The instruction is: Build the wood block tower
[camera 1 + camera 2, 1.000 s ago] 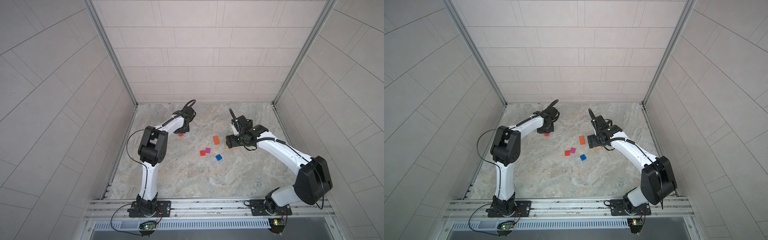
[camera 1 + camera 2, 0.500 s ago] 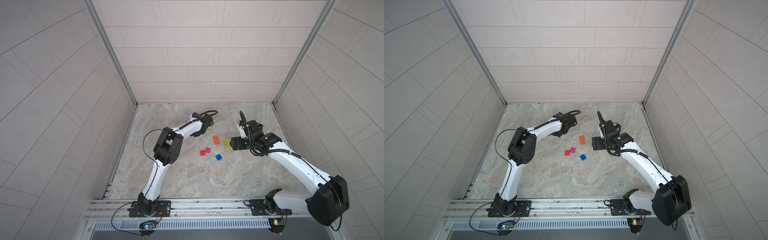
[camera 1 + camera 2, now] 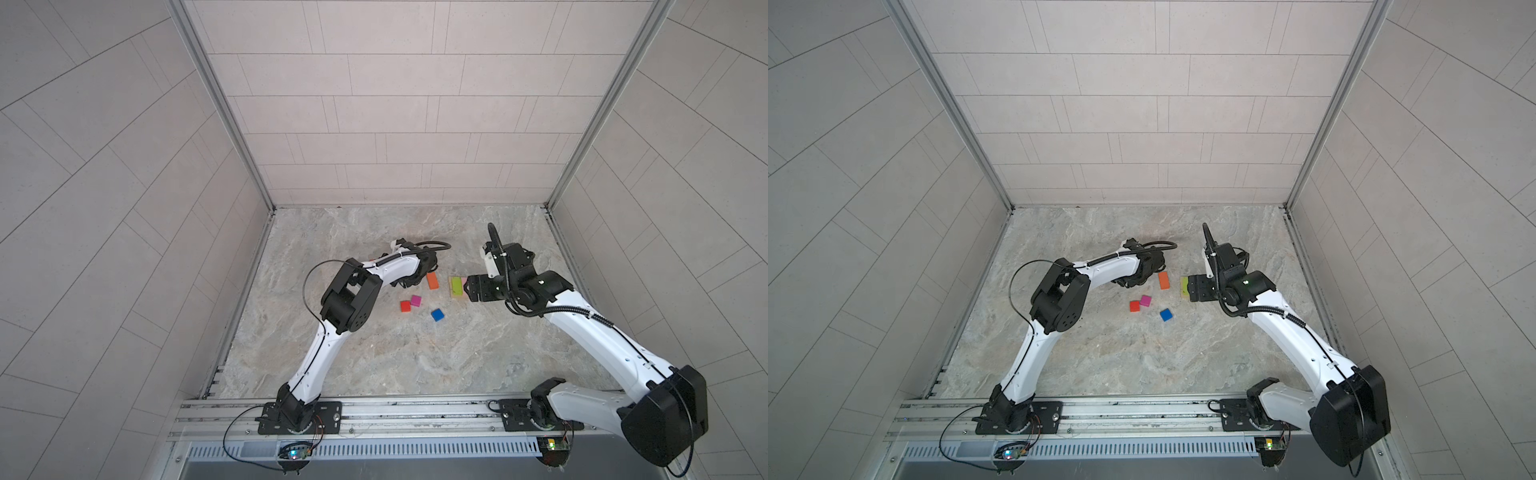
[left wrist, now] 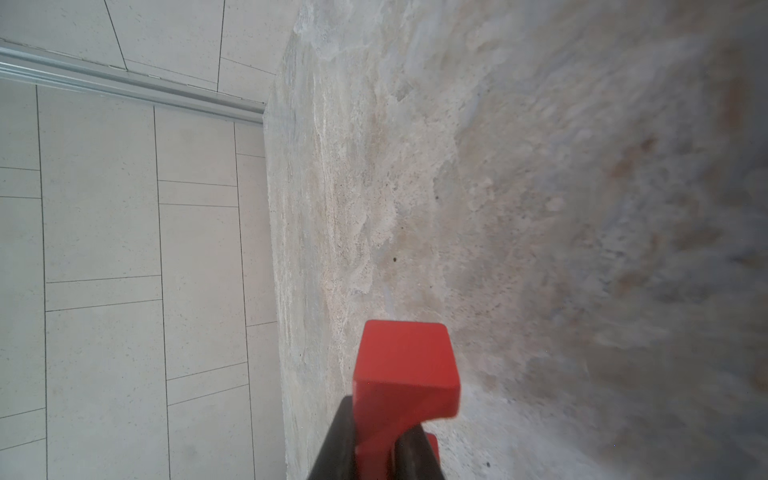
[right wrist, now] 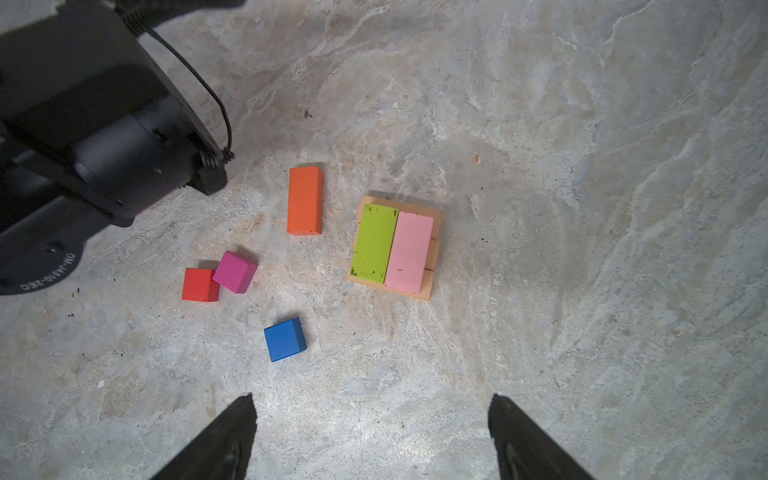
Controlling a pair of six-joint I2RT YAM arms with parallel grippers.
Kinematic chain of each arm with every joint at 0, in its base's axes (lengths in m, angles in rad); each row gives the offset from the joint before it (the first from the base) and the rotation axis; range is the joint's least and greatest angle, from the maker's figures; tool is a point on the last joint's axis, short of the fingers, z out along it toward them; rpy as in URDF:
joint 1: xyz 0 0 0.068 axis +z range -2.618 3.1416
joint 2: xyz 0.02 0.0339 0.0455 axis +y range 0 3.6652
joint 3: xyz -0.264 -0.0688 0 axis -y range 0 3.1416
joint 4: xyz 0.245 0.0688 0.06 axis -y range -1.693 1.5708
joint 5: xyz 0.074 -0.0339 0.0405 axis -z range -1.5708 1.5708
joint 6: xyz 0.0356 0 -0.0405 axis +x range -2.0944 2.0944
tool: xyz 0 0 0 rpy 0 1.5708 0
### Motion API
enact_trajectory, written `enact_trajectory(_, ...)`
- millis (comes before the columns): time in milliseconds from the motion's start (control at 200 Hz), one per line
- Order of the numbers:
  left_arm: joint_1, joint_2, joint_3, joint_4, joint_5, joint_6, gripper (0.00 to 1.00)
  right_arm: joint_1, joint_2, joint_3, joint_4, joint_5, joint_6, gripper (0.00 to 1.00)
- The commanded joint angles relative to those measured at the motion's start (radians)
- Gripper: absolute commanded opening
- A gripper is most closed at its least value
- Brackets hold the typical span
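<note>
Left of centre, the left gripper (image 4: 376, 432) is clamped on a red notched piece (image 4: 405, 365). Further right, the right gripper (image 5: 372, 399) hangs empty with jaws wide, close by the wood block tower (image 3: 456, 286) — a lime oblong (image 5: 374, 243) and a pink oblong (image 5: 409, 253) on tan bars (image 5: 434, 257) — right of the orange oblong (image 5: 305, 201).

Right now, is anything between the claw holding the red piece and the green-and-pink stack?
Yes. The orange block lies flat between the left gripper, shut on the red piece, and the stack. The right gripper hangs open beyond the stack.
</note>
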Motion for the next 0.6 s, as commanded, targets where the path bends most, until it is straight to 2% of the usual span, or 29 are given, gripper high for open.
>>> enact_trajectory(0,-0.008,0.026,-0.017,-0.028,-0.038,-0.027,0.08,-0.007,-0.028,0.004,-0.009,0.003,0.005,0.89)
enact_trajectory(595,-0.033,0.106,-0.022,-0.028,-0.069,-0.052,0.08,-0.014,-0.027,0.005,-0.019,0.002,-0.002,0.89)
